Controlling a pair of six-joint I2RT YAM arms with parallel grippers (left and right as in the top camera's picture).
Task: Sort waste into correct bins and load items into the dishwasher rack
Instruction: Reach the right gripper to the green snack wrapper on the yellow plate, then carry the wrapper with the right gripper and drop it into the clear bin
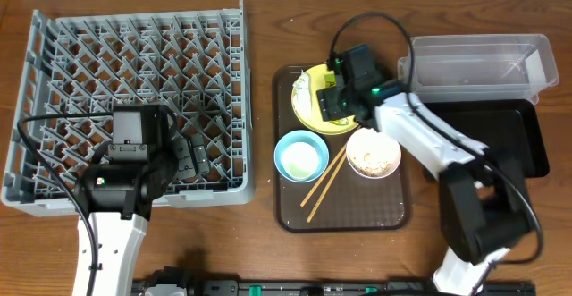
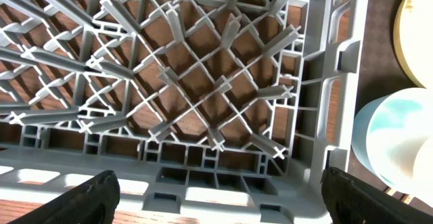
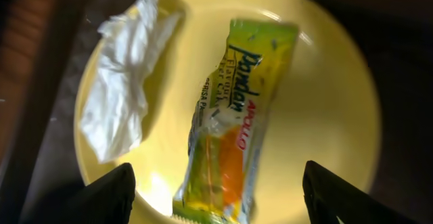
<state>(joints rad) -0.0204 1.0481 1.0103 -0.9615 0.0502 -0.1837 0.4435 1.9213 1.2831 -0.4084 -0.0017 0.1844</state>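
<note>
The round yellow plate point(image 3: 325, 116) fills the right wrist view. On it lie a green-and-orange snack packet point(image 3: 233, 116) and a crumpled white wrapper point(image 3: 125, 95). My right gripper point(image 3: 223, 204) hangs open just above the plate point(image 1: 308, 113), its fingers wide on either side of the packet's near end and touching nothing. My left gripper point(image 2: 216, 207) is open and empty over the near right corner of the grey dishwasher rack point(image 2: 203, 95). A light-blue bowl point(image 1: 299, 156), a white bowl with rice scraps point(image 1: 374, 153) and wooden chopsticks point(image 1: 324, 184) sit on the brown tray point(image 1: 340, 214).
A clear plastic tub point(image 1: 474, 63) stands at the back right, with a shallow black tray point(image 1: 505, 139) just in front of it. The rack point(image 1: 134, 90) takes up the table's left side. The right arm reaches across the brown tray's right edge.
</note>
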